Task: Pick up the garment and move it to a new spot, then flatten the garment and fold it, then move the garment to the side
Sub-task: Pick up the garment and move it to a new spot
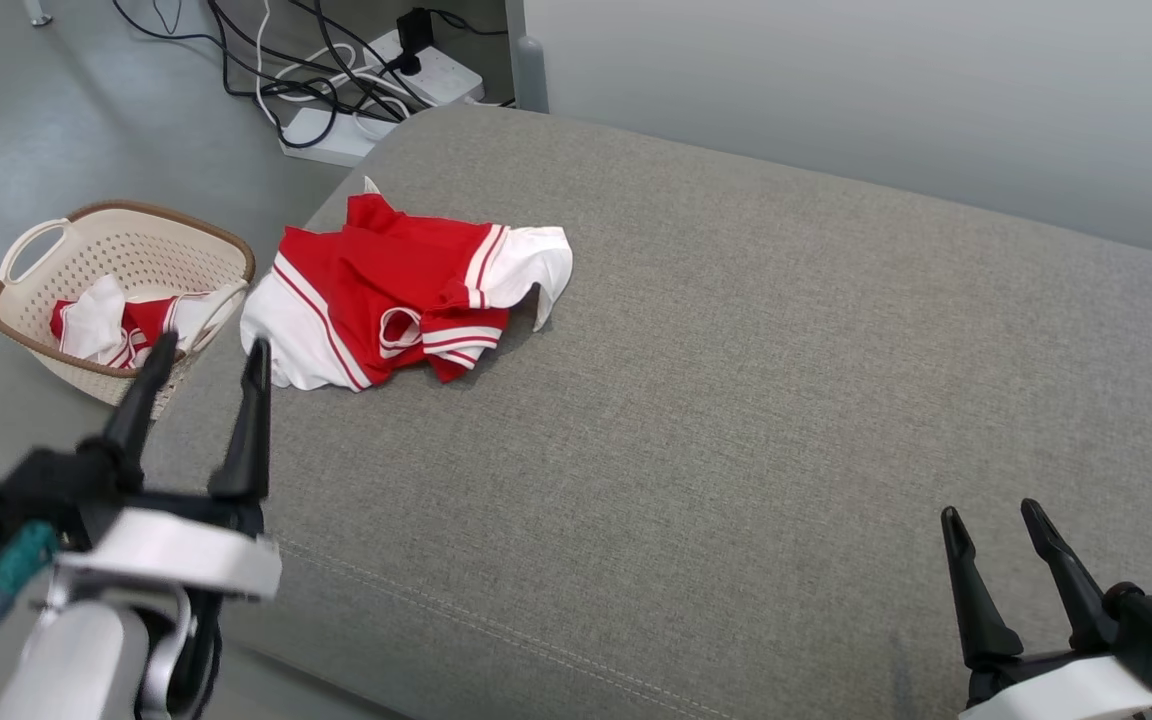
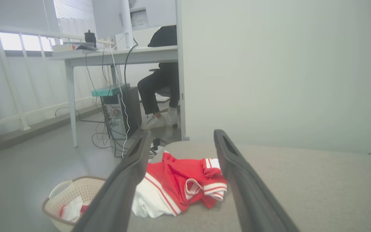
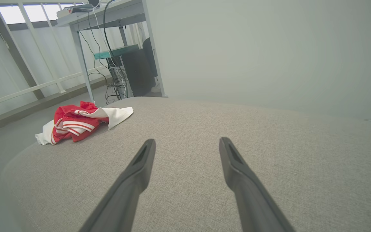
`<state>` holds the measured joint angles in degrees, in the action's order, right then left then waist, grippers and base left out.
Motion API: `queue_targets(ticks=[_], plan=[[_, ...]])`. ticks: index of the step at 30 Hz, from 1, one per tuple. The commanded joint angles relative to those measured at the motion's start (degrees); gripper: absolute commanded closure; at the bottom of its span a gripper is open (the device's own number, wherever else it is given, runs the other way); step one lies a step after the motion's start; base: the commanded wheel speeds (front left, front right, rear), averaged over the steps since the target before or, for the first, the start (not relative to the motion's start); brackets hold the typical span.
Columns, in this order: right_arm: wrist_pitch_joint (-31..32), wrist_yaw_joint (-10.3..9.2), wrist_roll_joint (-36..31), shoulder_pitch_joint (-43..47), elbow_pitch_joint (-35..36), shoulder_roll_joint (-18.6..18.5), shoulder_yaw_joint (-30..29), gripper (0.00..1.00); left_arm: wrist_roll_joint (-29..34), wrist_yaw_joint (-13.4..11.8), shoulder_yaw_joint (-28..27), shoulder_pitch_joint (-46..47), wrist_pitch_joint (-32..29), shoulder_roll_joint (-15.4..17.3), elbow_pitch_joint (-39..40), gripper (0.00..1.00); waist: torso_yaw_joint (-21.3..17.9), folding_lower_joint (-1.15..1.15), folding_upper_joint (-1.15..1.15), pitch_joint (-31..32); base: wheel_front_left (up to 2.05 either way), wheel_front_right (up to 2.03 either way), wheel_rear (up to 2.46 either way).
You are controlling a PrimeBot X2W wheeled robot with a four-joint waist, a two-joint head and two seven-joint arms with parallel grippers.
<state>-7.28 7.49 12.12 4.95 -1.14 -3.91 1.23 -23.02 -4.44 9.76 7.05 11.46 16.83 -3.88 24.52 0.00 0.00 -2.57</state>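
- The red-and-white garment (image 1: 386, 290) lies crumpled on the grey upholstered surface (image 1: 736, 400), at the corner just beside the laundry basket (image 1: 116, 207).
- Its long axis runs away from the basket across the surface. One white end sits at the edge nearest the basket and the other white end points away from it. Red cloth with striped trim is bunched between them.
- The left gripper (image 1: 211, 343) hovers near the basket, over the surface's edge. Its jaws are released, spread wide and empty, aimed at the garment.
- The right gripper (image 1: 991, 510) is well apart from the basket, beyond the garment, above bare surface. Its jaws are also released and hold nothing.
- More red-and-white cloth (image 1: 101, 320) lies inside the basket.
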Motion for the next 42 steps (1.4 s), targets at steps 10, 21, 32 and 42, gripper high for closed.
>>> queue_targets(ticks=[10,21,32,42], plan=[[-0.01,0.00,-0.76,-5.00,1.78,-1.53,1.69,0.00,-5.45,7.54,-0.68,30.03,-18.18,5.89,-8.15,0.00,-6.34,0.00,0.00,-4.42,0.00,0.00,0.00],[-0.80,0.00,-0.59,-8.44,0.07,-1.31,3.50,0.00,-10.84,8.59,-1.58,40.84,-27.54,5.77,-38.28,0.00,-15.19,0.00,0.00,-11.31,0.00,0.00,0.00],[-2.36,0.00,0.09,-12.92,-1.17,-2.22,4.89,0.00,-14.18,9.38,-4.30,43.18,-30.15,10.09,-54.26,0.00,-22.81,0.00,0.00,-18.06,0.00,0.00,0.00],[-3.14,0.00,0.58,-14.42,-2.02,-2.13,4.70,0.00,-15.30,10.47,-3.82,44.78,-32.15,10.76,-58.88,1.00,-24.05,0.00,0.00,-19.70,0.00,0.00,0.00]])
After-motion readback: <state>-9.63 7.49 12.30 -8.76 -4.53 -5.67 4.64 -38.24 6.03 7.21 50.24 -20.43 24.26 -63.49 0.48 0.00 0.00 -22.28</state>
